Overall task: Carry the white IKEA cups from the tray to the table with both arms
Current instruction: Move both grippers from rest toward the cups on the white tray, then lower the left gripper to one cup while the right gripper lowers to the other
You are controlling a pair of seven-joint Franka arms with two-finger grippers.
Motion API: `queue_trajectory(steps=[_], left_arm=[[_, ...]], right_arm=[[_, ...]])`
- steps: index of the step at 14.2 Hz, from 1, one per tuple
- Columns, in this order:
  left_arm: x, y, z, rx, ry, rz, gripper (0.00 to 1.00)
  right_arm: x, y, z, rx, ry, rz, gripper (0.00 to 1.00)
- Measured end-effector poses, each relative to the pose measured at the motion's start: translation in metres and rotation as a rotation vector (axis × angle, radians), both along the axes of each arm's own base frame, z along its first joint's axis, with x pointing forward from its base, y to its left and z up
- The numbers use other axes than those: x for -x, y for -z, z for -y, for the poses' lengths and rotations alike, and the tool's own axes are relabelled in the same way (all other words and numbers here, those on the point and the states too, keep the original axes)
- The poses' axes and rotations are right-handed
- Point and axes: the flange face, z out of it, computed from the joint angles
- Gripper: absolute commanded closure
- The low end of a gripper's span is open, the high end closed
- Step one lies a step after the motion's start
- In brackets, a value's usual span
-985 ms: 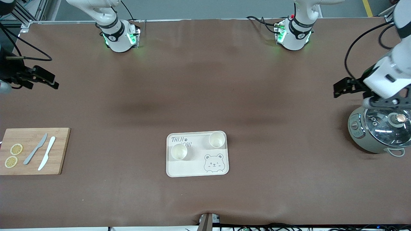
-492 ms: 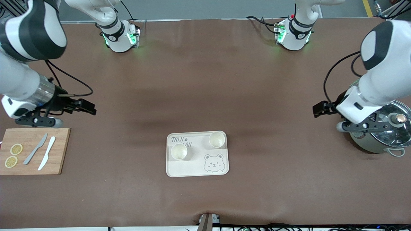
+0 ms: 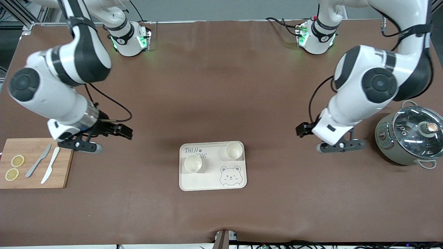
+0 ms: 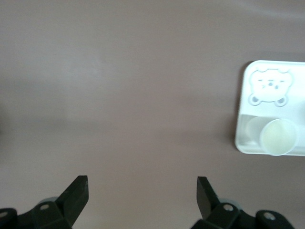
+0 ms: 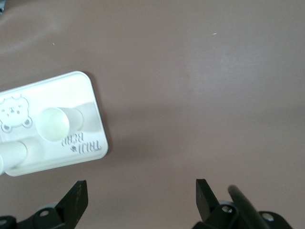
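Observation:
Two white IKEA cups stand upright on a cream bear tray (image 3: 207,183): one (image 3: 192,163) toward the right arm's end, one (image 3: 234,150) toward the left arm's end. My right gripper (image 3: 125,131) is open and empty over bare cloth between the cutting board and the tray. My left gripper (image 3: 300,130) is open and empty over bare cloth between the tray and the pot. The right wrist view shows its open gripper (image 5: 141,188), the tray (image 5: 71,160) and both cups (image 5: 54,124) (image 5: 12,156). The left wrist view shows its open gripper (image 4: 142,185), the tray (image 4: 248,78) and one cup (image 4: 279,137).
A wooden cutting board (image 3: 65,166) with two lemon slices (image 3: 17,160), a grey knife (image 3: 38,160) and a white knife (image 3: 50,165) lies at the right arm's end. A grey-green pot with a glass lid (image 3: 412,136) stands at the left arm's end.
Both arms have swung in from the table's ends toward the tray. Both grippers are now much closer to it. The cups and tray have not moved.

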Motion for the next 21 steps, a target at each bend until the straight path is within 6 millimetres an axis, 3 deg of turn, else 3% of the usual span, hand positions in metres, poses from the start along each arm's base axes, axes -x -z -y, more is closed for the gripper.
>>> queue_trajectory(steps=[2, 6, 10, 13, 21], left_arm=[[-0.005, 0.012, 0.018, 0.038, -0.03, 0.001, 0.0], [-0.018, 0.051, 0.04, 0.123, -0.121, -0.012, 0.0], [-0.016, 0.093, 0.093, 0.154, -0.121, 0.021, 0.0], [-0.013, 0.116, 0.119, 0.164, -0.097, 0.033, 0.0], [0.006, 0.192, 0.164, 0.15, -0.045, 0.0, 0.0]], right_arm=[[-0.004, 0.02, -0.022, -0.004, 0.022, 0.008, 0.0], [-0.014, 0.058, -0.042, -0.01, 0.054, 0.02, 0.0], [-0.021, 0.111, -0.083, -0.02, 0.08, 0.036, 0.0], [-0.02, 0.146, -0.116, -0.027, 0.104, 0.044, 0.0], [-0.028, 0.173, -0.132, -0.031, 0.102, 0.055, 0.0]])
